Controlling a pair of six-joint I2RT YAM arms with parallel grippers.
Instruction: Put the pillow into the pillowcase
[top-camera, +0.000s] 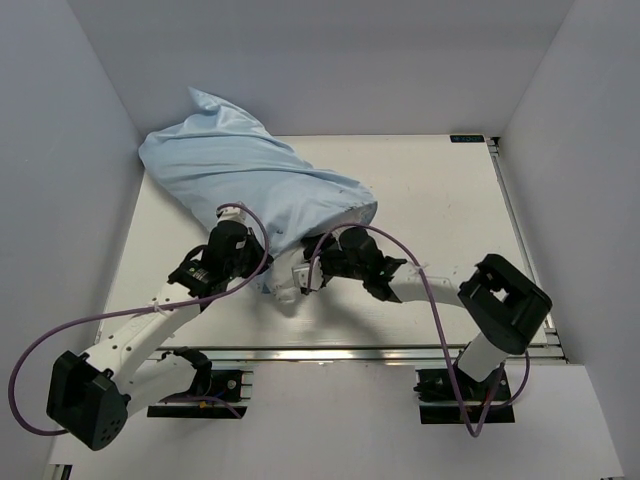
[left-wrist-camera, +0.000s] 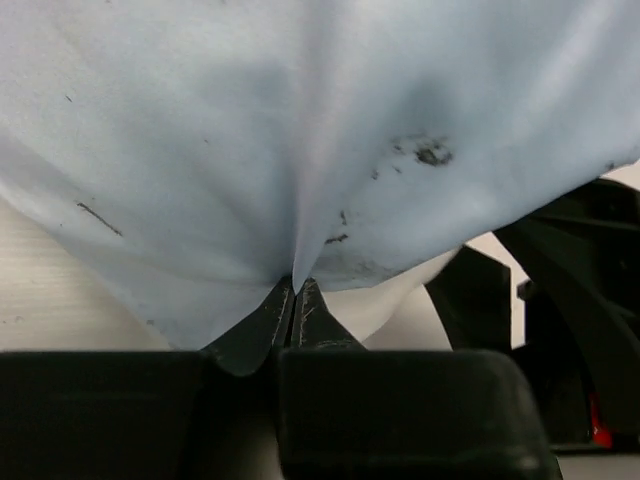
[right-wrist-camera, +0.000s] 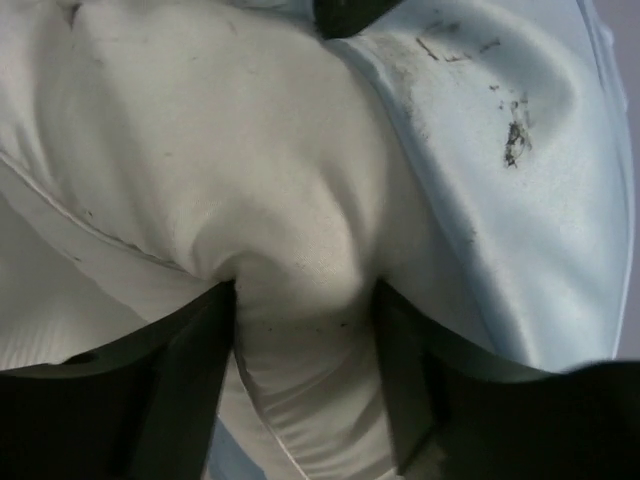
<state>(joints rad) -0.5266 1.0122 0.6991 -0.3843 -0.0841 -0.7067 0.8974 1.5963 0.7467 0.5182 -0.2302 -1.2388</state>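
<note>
Mostly sleeved: pillowcase (top-camera: 250, 175) covers pillow (right-wrist-camera: 200, 150) except 1 near end, lying left-centre on table (top-camera: 430, 200). Left gripper (left-wrist-camera: 295, 300) pinched tight on pillowcase hem; right gripper (right-wrist-camera: 305, 350) closing on exposed pillow end. Remaining, by estimate: push last end in.

The left arm (top-camera: 150, 325) and the right arm (top-camera: 435, 285) are built of white tubular links joined by boxy black motor housings (top-camera: 505, 300). A purple cable (top-camera: 20, 370) is looped loosely along each. The bases are bolted to black plates (top-camera: 225, 385) at the near edge of the worktop (top-camera: 440, 200). The left hand (left-wrist-camera: 295, 300) is made of dark grey, scuffed, wedge-shaped fingers (left-wrist-camera: 260, 330). The right hand (right-wrist-camera: 305, 330) is fitted with flat matte-black ones.
</note>
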